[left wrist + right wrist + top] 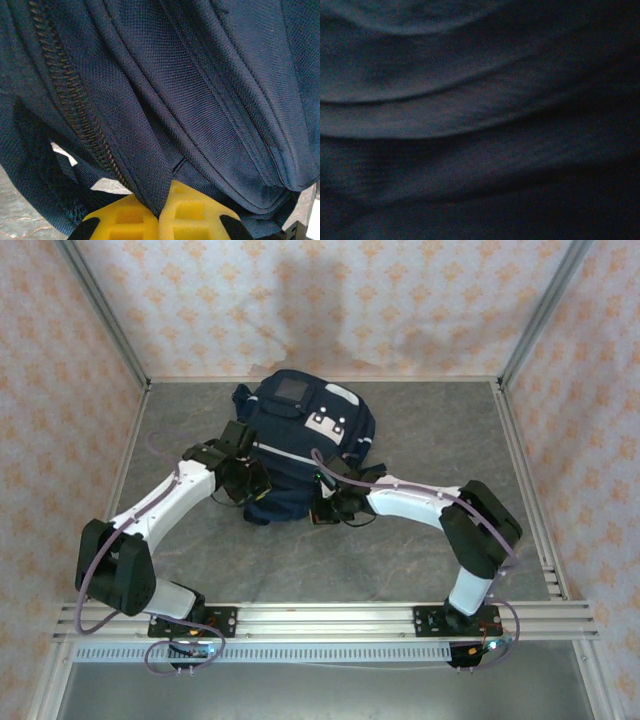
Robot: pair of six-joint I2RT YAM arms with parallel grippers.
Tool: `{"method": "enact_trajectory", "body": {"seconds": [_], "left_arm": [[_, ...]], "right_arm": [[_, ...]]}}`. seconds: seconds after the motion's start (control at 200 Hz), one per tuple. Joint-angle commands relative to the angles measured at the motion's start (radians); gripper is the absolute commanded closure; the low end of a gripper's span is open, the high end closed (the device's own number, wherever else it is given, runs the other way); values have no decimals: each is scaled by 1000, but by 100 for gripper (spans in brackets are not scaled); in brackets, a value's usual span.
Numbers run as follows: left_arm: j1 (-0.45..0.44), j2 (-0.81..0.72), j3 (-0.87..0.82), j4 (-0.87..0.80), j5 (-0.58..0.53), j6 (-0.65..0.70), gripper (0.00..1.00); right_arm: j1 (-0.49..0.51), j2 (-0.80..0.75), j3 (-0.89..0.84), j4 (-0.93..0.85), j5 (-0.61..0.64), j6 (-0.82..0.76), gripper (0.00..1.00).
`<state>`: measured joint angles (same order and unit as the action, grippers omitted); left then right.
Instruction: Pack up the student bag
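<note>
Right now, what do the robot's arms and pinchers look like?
The left arm and right arm have white shells with black joints, and thin purple cables loop alongside. The left gripper has chunky yellow fingers with square hollows.

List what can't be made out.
Top view: left arm and right arm cover the bag's near edge, hiding any opening.
Right wrist view: fabric dark, blurred; whether the right jaws grip it is unclear.
Left wrist view: bottom edge cuts off the left jaws; a fold hides the zipper's lower end.
</note>
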<state>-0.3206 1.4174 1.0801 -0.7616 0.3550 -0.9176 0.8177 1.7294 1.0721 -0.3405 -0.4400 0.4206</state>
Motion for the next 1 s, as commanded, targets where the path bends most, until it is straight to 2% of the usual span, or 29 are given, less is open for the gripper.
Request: {"method": "enact_trajectory", "body": {"seconds": [0.0, 0.455, 0.611, 0.996], "left_arm": [[12, -68, -12, -101, -33, 38, 100], [9, -141, -44, -176, -36, 60, 100], [5, -147, -77, -160, 2, 72, 100], [-86, -118, -15, -174, 47, 176, 100]], "right_arm": [[-22, -41, -63, -25, 55, -14, 100], [-111, -47, -132, 29, 57, -34, 100], [-132, -34, -126, 34, 57, -29, 100], [-220, -42, -188, 74, 102, 61, 100]]}}
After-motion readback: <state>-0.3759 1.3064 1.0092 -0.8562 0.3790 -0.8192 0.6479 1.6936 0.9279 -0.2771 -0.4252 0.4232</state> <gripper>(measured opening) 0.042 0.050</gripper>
